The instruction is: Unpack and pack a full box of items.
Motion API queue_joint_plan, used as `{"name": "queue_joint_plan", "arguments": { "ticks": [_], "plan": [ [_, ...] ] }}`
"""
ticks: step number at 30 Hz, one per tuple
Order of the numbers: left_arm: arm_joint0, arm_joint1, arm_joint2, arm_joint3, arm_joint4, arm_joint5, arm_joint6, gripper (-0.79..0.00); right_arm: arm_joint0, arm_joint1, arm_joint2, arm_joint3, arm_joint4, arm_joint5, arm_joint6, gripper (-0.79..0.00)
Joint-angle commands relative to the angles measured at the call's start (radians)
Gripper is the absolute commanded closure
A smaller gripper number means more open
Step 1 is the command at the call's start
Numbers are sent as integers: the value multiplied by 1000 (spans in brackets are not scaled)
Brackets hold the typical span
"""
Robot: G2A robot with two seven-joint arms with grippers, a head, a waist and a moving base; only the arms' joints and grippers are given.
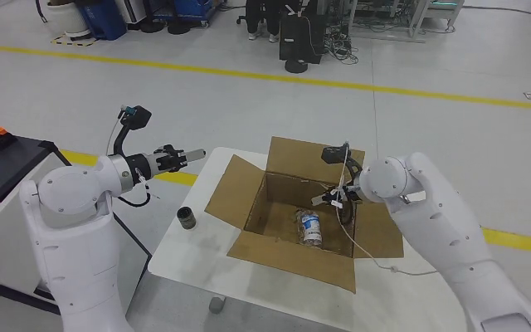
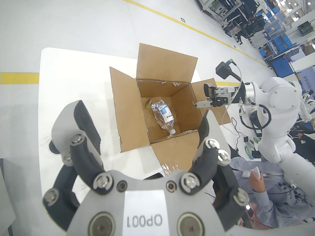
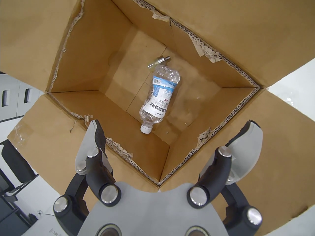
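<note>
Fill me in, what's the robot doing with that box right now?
Right gripper hangs over the open cardboard box, jaws open and empty. A plastic bottle lies on the box floor, a small metal part beside it. Left gripper is held beside the table, jaws open, empty. A dark cup stands on the table beside the box.

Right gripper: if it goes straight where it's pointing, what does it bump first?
The right gripper points down into the open box, so probably the plastic bottle lying on its floor, or bare cardboard beside it; depth is unclear.
</note>
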Motion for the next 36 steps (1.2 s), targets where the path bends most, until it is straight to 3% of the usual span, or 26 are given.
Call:
{"name": "queue_joint_plan", "arguments": {
  "ticks": [1,11,36],
  "plan": [
    [0,0,0,0,0,0,0,-785,32,-15,-39,50,0,22,5,-785],
    [0,0,0,0,0,0,0,-785,119,-89,-158,244,76,76,-80,-785],
    [0,0,0,0,0,0,0,-785,122,-91,-162,247,71,76,-88,-785]
  ]
}}
